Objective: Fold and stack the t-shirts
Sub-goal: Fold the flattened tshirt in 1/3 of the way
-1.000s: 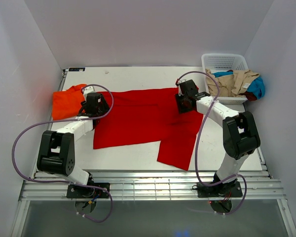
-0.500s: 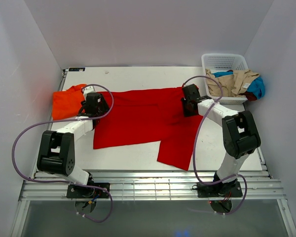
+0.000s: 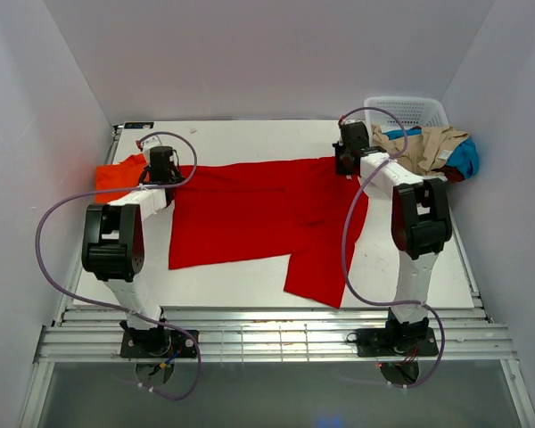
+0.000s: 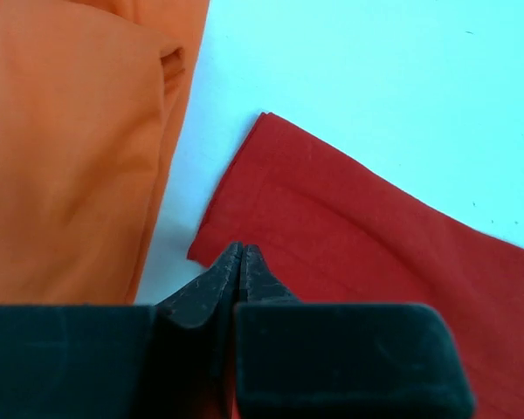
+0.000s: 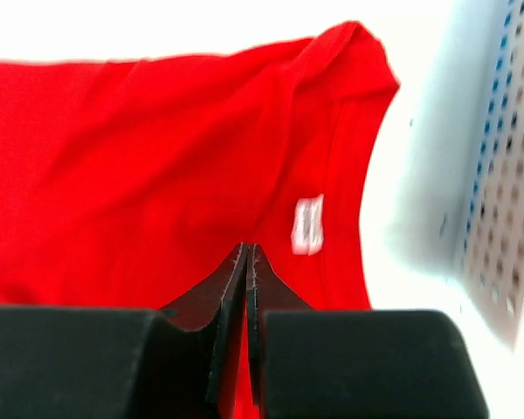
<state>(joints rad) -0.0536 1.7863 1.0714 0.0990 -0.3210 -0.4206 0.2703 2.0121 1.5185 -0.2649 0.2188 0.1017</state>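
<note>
A red t-shirt [image 3: 250,214] lies spread flat across the white table [image 3: 250,134], with one part hanging toward the near edge. My left gripper [image 3: 163,169] is at its far left corner. In the left wrist view the left gripper [image 4: 238,249] is shut, its tips above the edge of the red t-shirt [image 4: 358,253]. My right gripper [image 3: 348,165] is at the far right edge by the collar. There the right gripper [image 5: 246,247] is shut above the red t-shirt [image 5: 140,157], just left of a white label [image 5: 308,224]. An orange t-shirt [image 3: 116,178] lies folded at the left, and this orange t-shirt [image 4: 61,157] is close beside my left fingers.
A white basket [image 3: 401,102] stands at the far right corner, with beige clothes [image 3: 428,147] and a blue garment [image 3: 464,159] spilling out. Its perforated wall [image 5: 506,175] is close to my right gripper. Side walls enclose the table.
Both grippers have moved away from me to the red shirt's far edge and have gone from open to shut there. The shirt lies about as before.
</note>
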